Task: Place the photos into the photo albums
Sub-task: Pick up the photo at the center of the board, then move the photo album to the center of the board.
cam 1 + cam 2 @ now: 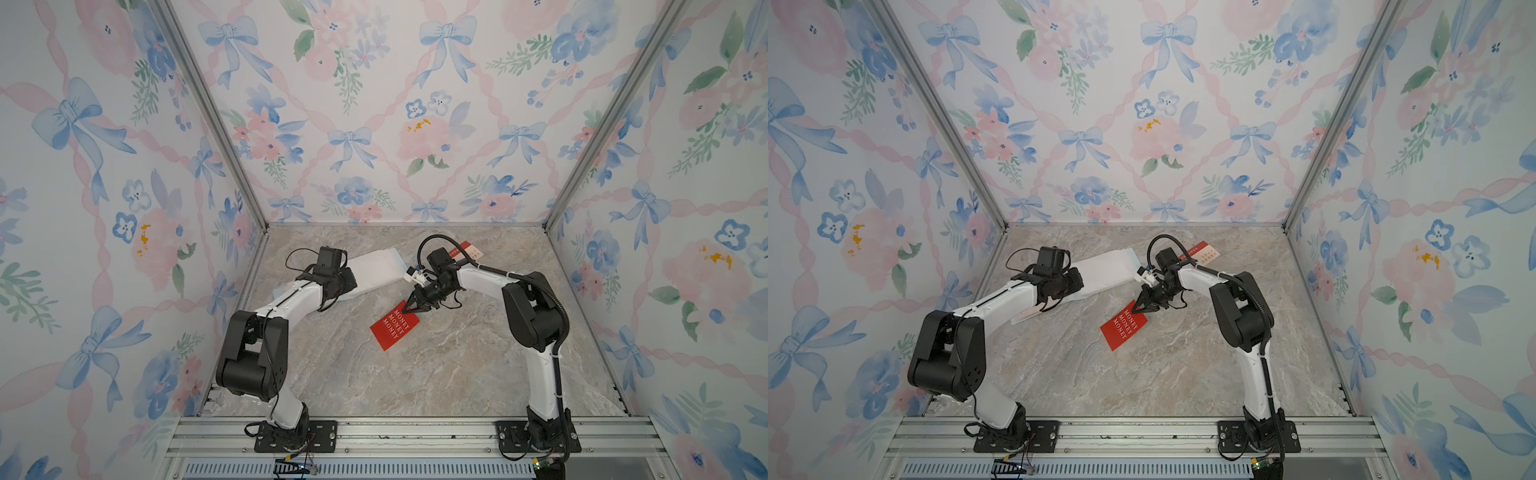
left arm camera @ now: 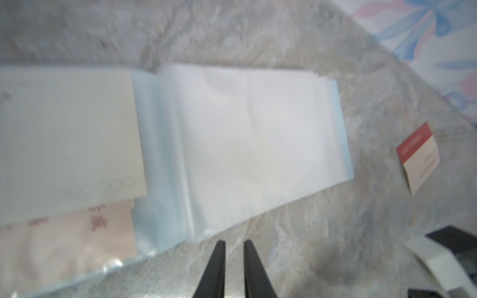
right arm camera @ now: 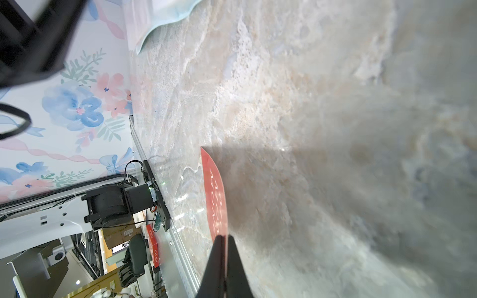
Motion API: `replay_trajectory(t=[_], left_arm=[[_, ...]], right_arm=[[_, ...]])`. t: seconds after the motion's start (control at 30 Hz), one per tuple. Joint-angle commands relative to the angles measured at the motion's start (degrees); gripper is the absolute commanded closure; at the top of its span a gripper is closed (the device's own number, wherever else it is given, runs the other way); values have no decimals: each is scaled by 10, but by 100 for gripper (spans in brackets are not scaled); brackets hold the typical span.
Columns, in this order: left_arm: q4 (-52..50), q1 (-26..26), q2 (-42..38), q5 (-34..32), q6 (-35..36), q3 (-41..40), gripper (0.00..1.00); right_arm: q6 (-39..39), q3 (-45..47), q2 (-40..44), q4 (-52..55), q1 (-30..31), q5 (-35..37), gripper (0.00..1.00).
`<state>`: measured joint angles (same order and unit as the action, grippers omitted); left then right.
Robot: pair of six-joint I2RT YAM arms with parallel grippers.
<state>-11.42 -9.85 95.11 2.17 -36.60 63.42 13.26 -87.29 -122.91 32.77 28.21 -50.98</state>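
Note:
The photo album (image 1: 376, 266) (image 1: 1106, 270) lies open on the marble table at the back, its clear sleeve pages (image 2: 258, 134) facing up. A pink photo (image 2: 67, 245) sits in a sleeve on its other page. My left gripper (image 2: 234, 243) hangs just off the album's edge, slightly open with nothing between its fingers. In both top views my right gripper (image 1: 405, 309) (image 1: 1136, 309) (image 3: 224, 237) is shut on one end of a red "MONEY" photo (image 1: 395, 326) (image 1: 1124, 326) (image 3: 214, 191), near the table's middle. One more photo, red and cream (image 1: 469, 249) (image 2: 418, 154), lies behind the right wrist.
Flowered walls (image 1: 395, 124) close the table in on three sides. A metal rail (image 1: 415, 432) carrying both arm bases runs along the front edge. The left forearm (image 1: 291, 299) lies over the album's near page.

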Motion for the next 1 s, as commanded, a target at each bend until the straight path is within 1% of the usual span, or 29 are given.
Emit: replay_trajectory(t=[0.0,0.1,0.17,0.27,0.33,0.4,0.5,0.67,0.87,0.97], left_arm=[[-8,36,48,-29,16,62,82],[-8,61,116,-40,26,142,82],[-8,77,173,-20,30,200,82],[-8,90,255,12,17,278,83],[-8,90,296,30,13,316,84],[-9,88,322,42,11,336,84],[-9,81,337,52,11,333,84],[-8,62,340,58,17,296,85],[-7,23,319,37,19,233,86],[-6,5,318,37,5,212,86]], right_arm=[[-12,6,23,4,-7,-3,100],[-9,21,34,-12,-14,-9,100],[-3,34,46,-25,-19,-11,100],[8,53,68,-45,-30,-12,100],[13,67,84,-55,-39,-12,100],[21,82,97,-72,-49,-12,100],[35,105,113,-99,-66,-12,100],[102,138,122,-184,-91,-6,100],[121,151,134,-218,-104,1,100],[130,156,136,-230,-114,4,100]])
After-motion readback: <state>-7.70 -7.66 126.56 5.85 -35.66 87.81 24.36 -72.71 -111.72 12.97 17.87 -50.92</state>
